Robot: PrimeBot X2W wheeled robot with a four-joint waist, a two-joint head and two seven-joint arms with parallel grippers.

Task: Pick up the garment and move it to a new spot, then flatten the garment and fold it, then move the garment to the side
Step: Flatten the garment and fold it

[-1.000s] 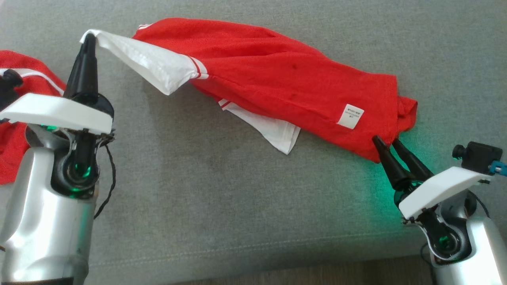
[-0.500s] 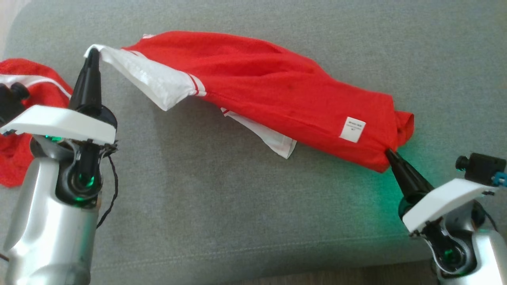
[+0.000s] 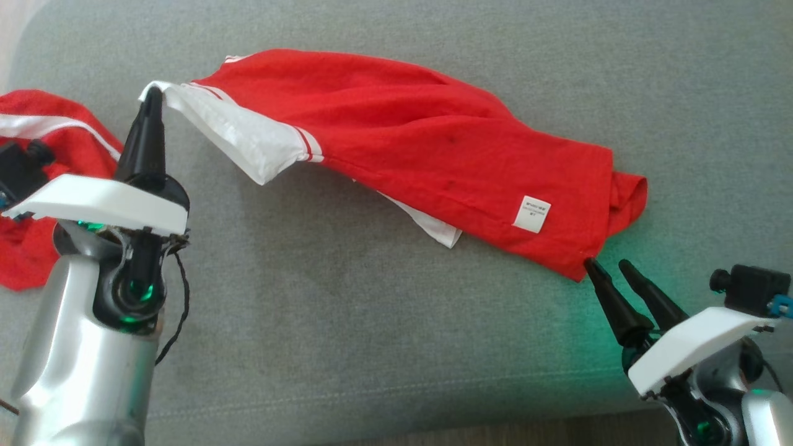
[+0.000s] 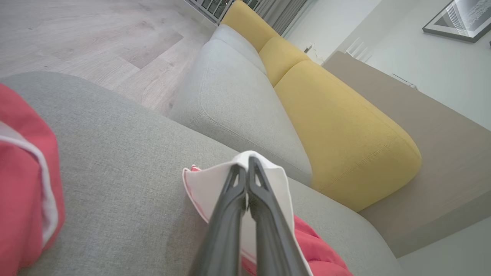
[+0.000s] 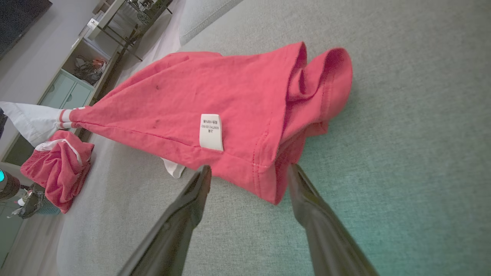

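Garment [image 3: 433, 142] lies stretched across the far half of the grey cushion [image 3: 372, 341]. Your left hand [image 3: 152, 94] is pinched tight on its white sleeve [image 3: 248, 136], held raised near the left edge. Your right hand [image 3: 606, 263] stands wide, with the red hem corner between its fingers, unclamped.

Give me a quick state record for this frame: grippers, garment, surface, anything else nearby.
left gripper: shut on the white sleeve, holding its end raised
right gripper: open, one finger either side of the hem corner, not gripping
garment: red, bunched, stretched diagonally between the grippers; white label showing near the hem
surface: grey sofa cushion
other: second red garment, crumpled at far left
task stage: not yet flattened or folded
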